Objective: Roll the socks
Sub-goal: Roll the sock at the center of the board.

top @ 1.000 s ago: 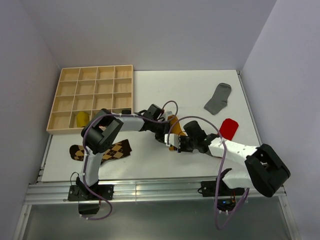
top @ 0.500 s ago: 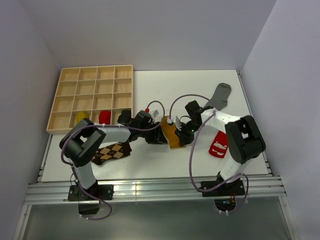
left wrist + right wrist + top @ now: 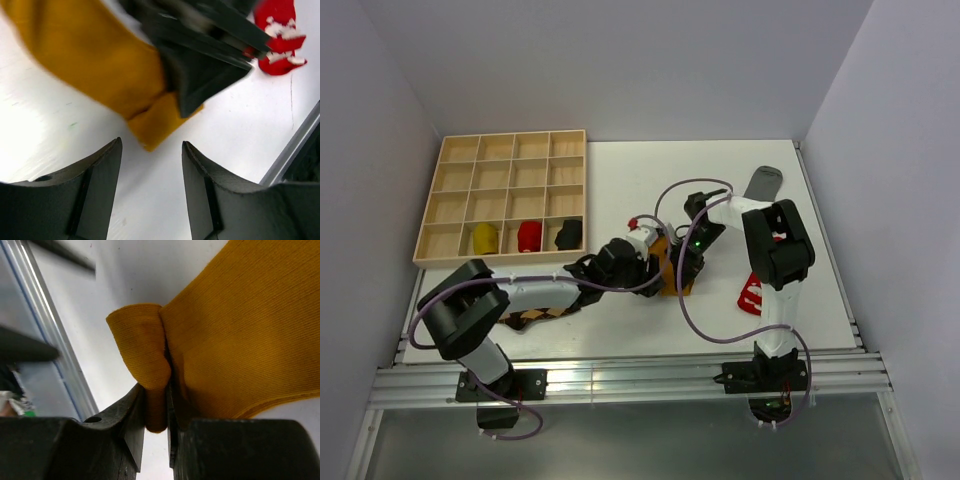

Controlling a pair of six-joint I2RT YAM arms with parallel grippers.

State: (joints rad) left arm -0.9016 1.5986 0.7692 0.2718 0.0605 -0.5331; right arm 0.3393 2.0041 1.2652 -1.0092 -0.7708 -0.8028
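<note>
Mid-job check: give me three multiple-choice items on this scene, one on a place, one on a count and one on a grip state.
1. Where is the red sock?
A. on the table, towards its right edge
B. in the wooden tray
C. in the left gripper

2. How many bundles are in the wooden tray?
A. one
B. three
C. five

3. The right gripper is:
A. open and empty
B. shut on the mustard sock
C. shut on the tray's edge

Key:
1 A: the top view shows it flat on the white surface.
2 B: there is a yellow bundle, a red bundle and a dark bundle.
3 B: its wrist view shows a fold pinched between the fingers.
</note>
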